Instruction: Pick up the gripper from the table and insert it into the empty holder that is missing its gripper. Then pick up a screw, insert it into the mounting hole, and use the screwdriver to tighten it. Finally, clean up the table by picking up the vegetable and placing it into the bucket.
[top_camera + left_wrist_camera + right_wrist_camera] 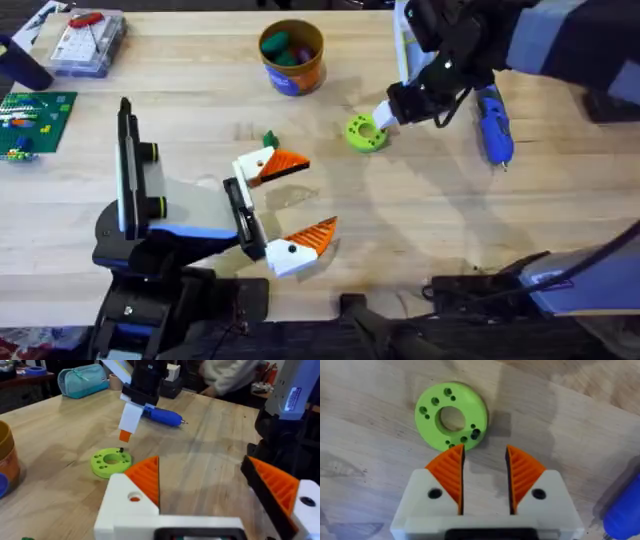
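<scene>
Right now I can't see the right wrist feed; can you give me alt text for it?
The right pincer hangs open just above the table, its orange ribbed pads next to a green disc with a centre hole and small screw holes. The blue screwdriver sits at the view's edge.

Bright, even light falls from above on the pale desk (pixel 420 230), leaving soft, faint shadows. In the overhead view the right arm (pixel 560 40) looms dark and blurred. The left wrist view's room background is out of focus.
</scene>
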Available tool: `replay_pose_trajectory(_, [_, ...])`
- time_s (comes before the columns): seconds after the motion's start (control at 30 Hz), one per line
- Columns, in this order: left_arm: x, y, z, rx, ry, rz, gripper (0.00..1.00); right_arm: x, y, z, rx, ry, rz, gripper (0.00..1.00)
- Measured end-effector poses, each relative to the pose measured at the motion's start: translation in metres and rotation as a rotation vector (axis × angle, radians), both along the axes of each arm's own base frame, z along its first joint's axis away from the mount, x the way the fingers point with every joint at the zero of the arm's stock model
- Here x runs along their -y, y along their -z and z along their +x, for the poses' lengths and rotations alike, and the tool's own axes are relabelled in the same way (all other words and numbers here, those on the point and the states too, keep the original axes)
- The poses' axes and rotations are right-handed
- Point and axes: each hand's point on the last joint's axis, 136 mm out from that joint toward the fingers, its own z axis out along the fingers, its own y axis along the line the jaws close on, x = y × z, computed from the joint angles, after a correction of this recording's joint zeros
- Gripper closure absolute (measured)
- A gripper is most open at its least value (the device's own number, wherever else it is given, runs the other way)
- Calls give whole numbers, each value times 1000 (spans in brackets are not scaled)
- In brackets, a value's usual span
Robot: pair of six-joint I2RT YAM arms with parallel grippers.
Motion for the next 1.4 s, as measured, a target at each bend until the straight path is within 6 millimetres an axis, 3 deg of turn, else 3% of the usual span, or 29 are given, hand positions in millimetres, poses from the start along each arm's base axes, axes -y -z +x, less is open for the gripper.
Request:
replay_pose_trajectory(0.33, [0,0,0,0,0,0,9,-3,2,6,24,-4,10,574])
replay_pose_trajectory(0.57, [0,0,0,0,0,0,9,-3,19,4,-21,-7,-10,574])
replay_pose_trajectory(1.0, [0,0,0,0,0,0,9,-5,29,9,-24,-19,-15,574])
replay_pose_trajectory(1.4, [0,0,0,0,0,0,9,-5,30,9,-24,-30,-18,574])
